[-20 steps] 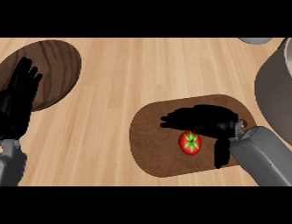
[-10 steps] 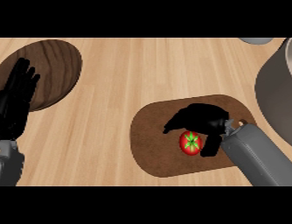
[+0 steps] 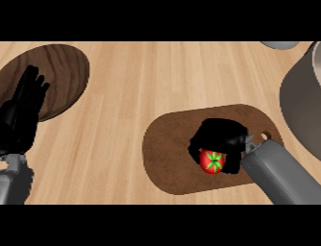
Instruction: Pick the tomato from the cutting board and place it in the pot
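Tomato at the board, pot at right

The red tomato [image 3: 212,161], green star on top, is at the dark brown cutting board [image 3: 170,149]; the grey pot [image 3: 302,105] stands just beside the board.

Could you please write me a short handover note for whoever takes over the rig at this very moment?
Right hand: on the cutting board, fingers curled round the tomato. I cannot tell whether the tomato has left the board.
Left hand: open, fingers up, resting at the view's left edge beside the round dark wooden board; it holds nothing.
Pot: at the view's right edge, beyond the cutting board, only partly in view.
Done: the tomato is grasped.
Left: lift the tomato, carry it right over the pot's rim, and release it inside.
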